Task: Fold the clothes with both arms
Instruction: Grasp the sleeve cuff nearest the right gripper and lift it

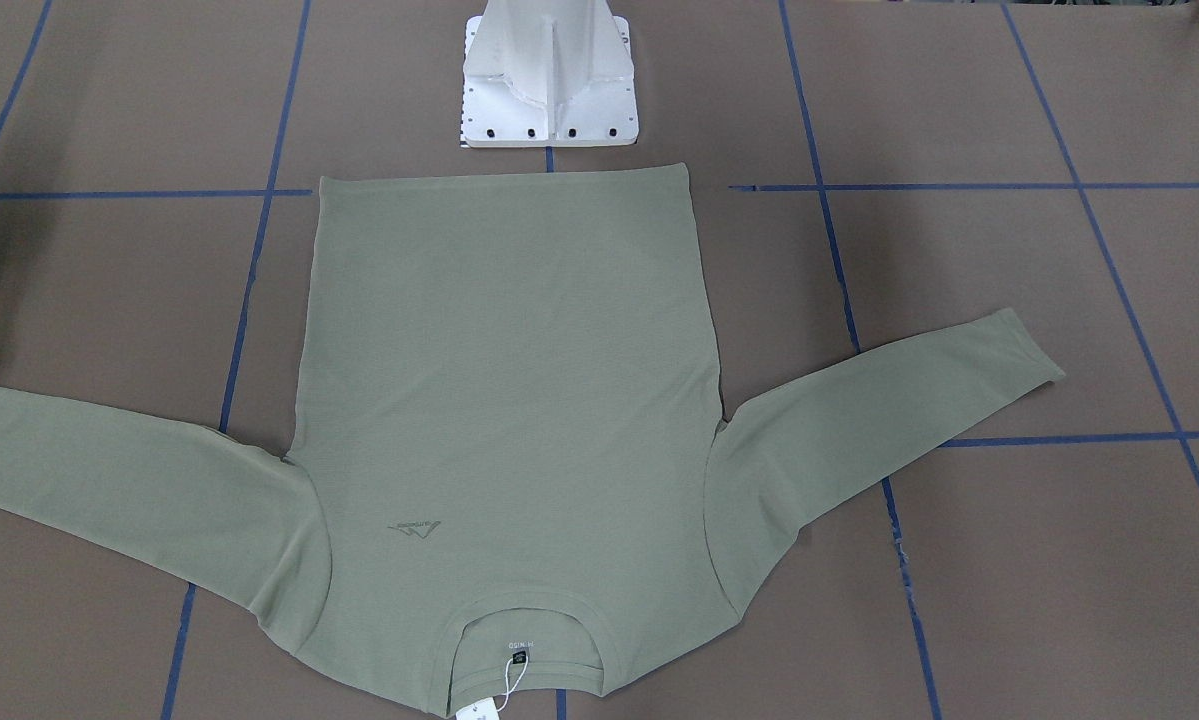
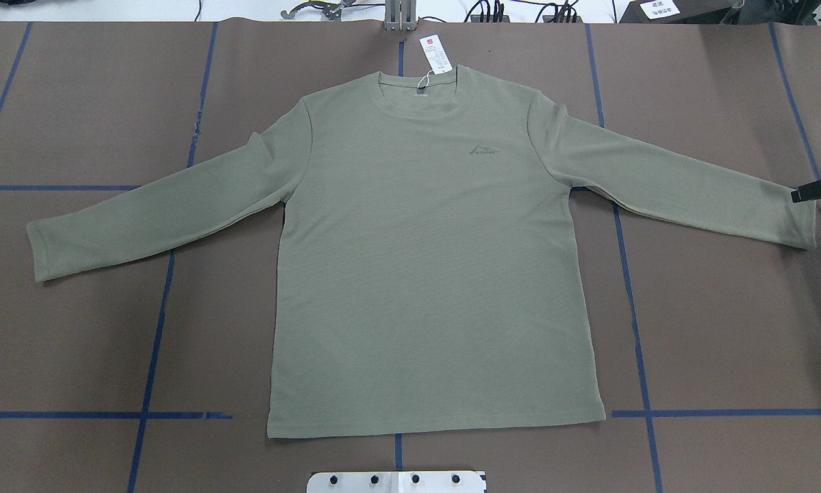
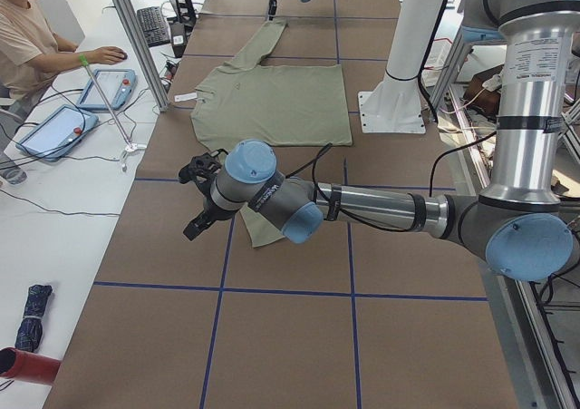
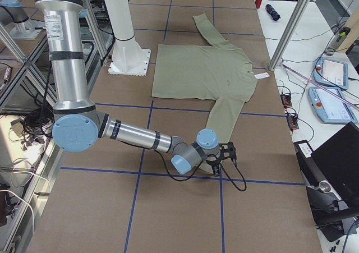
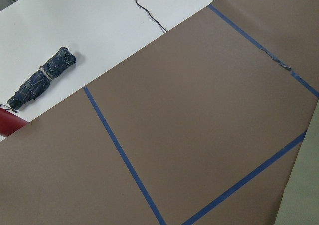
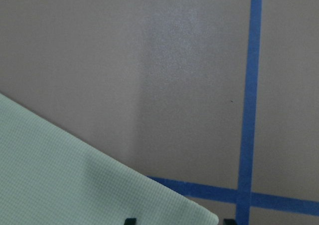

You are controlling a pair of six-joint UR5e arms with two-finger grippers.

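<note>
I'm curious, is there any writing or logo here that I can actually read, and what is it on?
Nothing reads clearly.
Neck print inside the shirt collar: pale letters, too blurred.
Chest logo: peak shape, lettering too small.
Hang tag: red mark, print too small.
Sticker on the left arm: too small.

The brown surface [image 2: 725, 329] has blue tape lines [image 2: 639, 370] on it, and a green shirt [image 2: 424, 260] lies flat and face up with both sleeves spread out, its bottom edge just beside the white base [image 1: 549, 80] and its collar far from that base.
</note>
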